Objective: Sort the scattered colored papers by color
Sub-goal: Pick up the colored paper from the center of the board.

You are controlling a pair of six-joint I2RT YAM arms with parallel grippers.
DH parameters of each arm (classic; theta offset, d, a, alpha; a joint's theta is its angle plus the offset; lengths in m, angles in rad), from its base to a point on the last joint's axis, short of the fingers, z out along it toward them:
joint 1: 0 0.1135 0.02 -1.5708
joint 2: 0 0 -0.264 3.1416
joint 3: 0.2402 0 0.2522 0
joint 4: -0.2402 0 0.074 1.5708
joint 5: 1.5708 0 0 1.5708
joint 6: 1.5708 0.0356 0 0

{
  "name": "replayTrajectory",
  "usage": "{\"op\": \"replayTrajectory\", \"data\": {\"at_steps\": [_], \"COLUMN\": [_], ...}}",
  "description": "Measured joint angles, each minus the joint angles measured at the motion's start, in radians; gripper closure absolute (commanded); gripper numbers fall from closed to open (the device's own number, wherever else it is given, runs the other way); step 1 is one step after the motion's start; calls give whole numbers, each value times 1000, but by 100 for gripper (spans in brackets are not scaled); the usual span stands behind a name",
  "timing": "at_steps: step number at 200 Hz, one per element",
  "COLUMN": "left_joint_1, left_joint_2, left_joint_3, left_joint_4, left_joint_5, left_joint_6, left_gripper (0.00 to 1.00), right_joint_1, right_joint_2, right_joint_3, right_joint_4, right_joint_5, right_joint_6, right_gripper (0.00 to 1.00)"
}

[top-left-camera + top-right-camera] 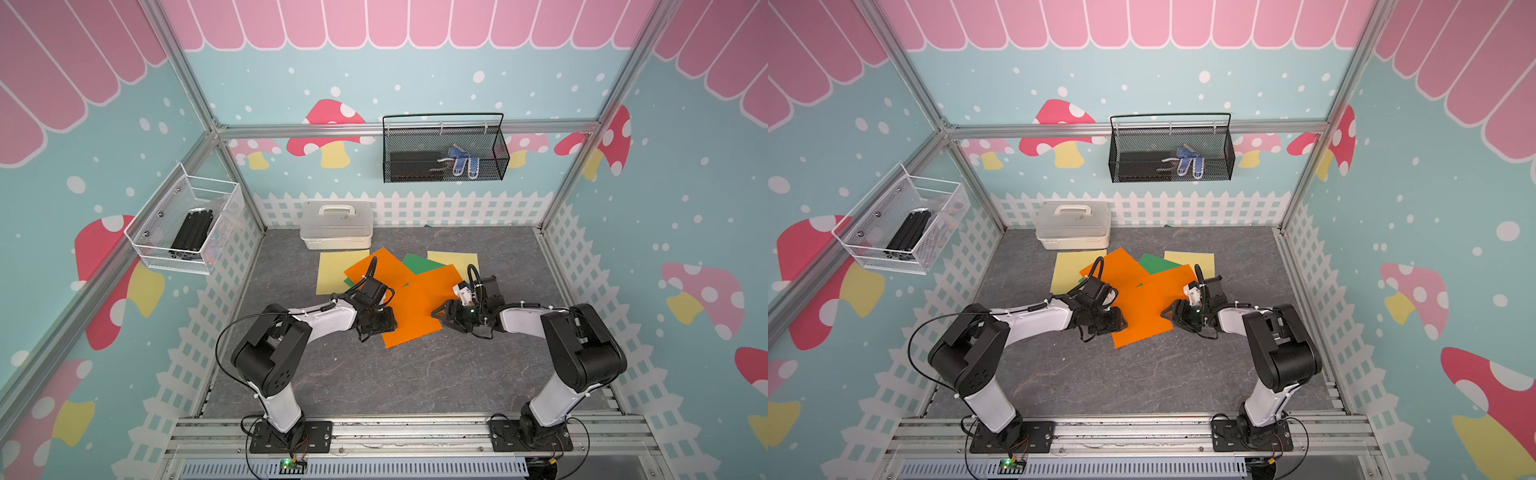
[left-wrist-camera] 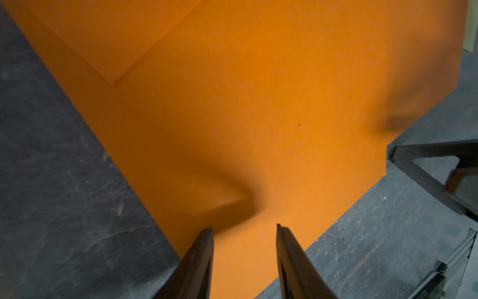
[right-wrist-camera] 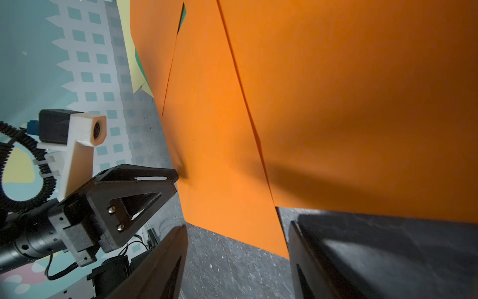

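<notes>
Papers: the colored papers (image 1: 409, 299) lie overlapped and unsorted on the grey table (image 1: 374, 374), just in front of the white lidded box (image 1: 336, 224).
Top sheet: the nearest orange sheet (image 1: 415, 324) is the one farthest from the box and covers part of another orange one.
Other colours: a green sheet (image 1: 419, 264) peeks out nearer the box. One yellow sheet (image 1: 332, 272) lies just before the box, and a second yellow sheet (image 1: 457, 257) lies further along.
Left gripper: the left gripper (image 2: 244, 227) has its fingers apart and tips at the top sheet's edge, where the paper puckers. It clamps nothing.
Right gripper: the right gripper (image 3: 237, 224) has its fingers apart at the opposite corner and holds nothing.
Handling: likely light, thin and floppy. It probably slides on the sheet beneath and buckles when pushed.
Where to hold: probably a free corner over bare table, away from the box, pinched once raised.
</notes>
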Motion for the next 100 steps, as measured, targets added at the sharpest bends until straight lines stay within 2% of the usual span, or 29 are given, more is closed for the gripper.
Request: {"op": "replayTrajectory", "data": {"at_steps": [100], "left_joint_1": [-16], "left_joint_2": [19], "left_joint_3": [17], "left_joint_4": [15], "left_joint_5": [0], "left_joint_6": [-3], "left_gripper": [57], "right_joint_1": [0], "right_joint_2": [20], "right_joint_3": [-9], "right_joint_4": [55], "right_joint_5": [-28], "right_joint_6": [41], "right_gripper": [41]}}
